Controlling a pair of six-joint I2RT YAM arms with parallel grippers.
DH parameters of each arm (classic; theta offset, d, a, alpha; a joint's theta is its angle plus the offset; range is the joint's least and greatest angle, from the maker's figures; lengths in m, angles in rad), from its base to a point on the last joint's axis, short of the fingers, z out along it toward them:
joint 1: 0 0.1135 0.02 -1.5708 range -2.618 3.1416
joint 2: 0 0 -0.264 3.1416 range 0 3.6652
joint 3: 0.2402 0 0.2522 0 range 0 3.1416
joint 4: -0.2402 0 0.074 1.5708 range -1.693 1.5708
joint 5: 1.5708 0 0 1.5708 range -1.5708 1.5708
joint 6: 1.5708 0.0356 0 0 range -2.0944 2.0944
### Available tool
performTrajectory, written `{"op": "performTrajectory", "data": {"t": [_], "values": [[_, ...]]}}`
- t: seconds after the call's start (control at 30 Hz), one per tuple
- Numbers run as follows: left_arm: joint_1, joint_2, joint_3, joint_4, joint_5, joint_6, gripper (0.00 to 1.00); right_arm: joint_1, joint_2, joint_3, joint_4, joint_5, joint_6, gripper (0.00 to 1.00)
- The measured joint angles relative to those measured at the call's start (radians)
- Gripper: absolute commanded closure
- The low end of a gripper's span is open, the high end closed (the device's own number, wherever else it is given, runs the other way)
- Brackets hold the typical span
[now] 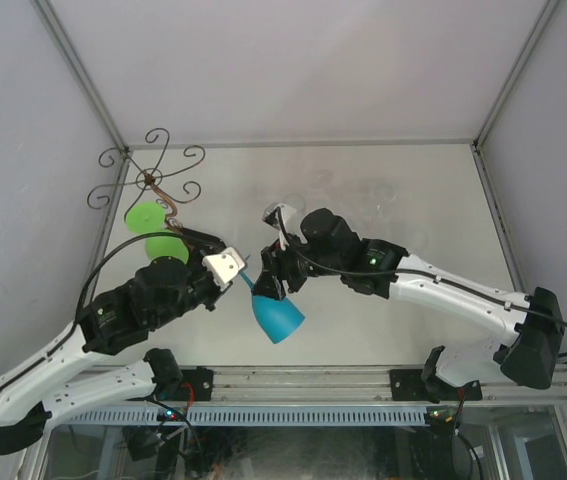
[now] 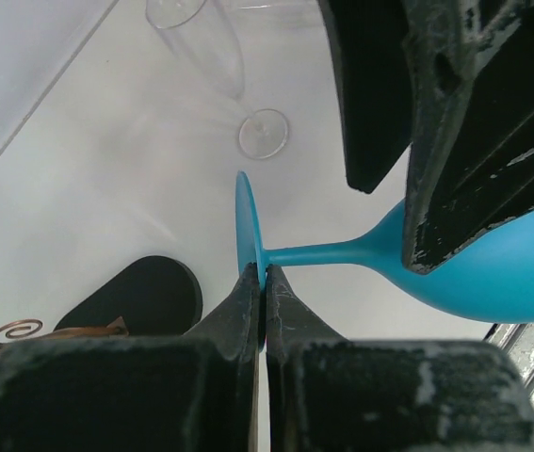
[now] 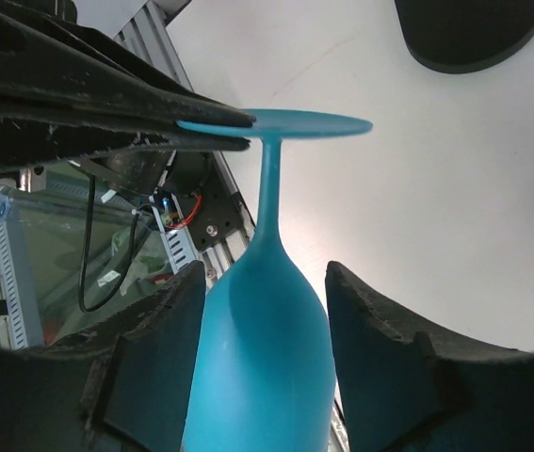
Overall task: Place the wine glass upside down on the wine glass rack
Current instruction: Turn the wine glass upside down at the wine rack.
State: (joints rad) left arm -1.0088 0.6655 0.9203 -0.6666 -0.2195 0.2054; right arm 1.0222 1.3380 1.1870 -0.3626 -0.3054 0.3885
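The blue wine glass (image 1: 278, 318) hangs in the air between both arms, tilted with its bowl toward the near edge. My left gripper (image 1: 244, 279) is shut on the rim of its round foot (image 2: 246, 221), jaws pressed together on the thin disc. My right gripper (image 1: 267, 288) straddles the bowl (image 3: 262, 358), one finger to each side of it, not yet gripping. The wine glass rack (image 1: 153, 183) stands at the far left, its thin scroll arms spread out. Its black oval base (image 2: 144, 297) lies just beyond the glass foot.
Two green glasses (image 1: 149, 220) sit at the rack behind my left arm. Clear glasses (image 1: 383, 195) stand at the back right of the white table; one stands beyond the blue foot (image 2: 212, 47). The metal frame rail (image 1: 303, 385) runs along the near edge.
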Motion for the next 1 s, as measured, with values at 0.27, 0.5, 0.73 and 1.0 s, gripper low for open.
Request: {"op": "performTrajectory", "data": {"t": [0.27, 0.5, 0.73, 1.0], "values": [[0.000, -0.005, 0.000, 0.015, 0.017, 0.025, 1.00, -0.001, 0.067, 0.000, 0.068, -0.046, 0.020, 0.57], [0.000, -0.013, 0.000, 0.011, 0.014, 0.034, 1.00, -0.001, 0.106, 0.000, 0.118, -0.078, 0.048, 0.68], [0.000, -0.019, 0.000, 0.013, 0.013, 0.034, 1.00, -0.002, 0.130, 0.039, 0.119, -0.079, 0.059, 0.87], [0.000, -0.020, 0.000, 0.013, 0.011, 0.035, 1.00, -0.004, 0.135, 0.050, 0.112, -0.074, 0.063, 0.80]]}}
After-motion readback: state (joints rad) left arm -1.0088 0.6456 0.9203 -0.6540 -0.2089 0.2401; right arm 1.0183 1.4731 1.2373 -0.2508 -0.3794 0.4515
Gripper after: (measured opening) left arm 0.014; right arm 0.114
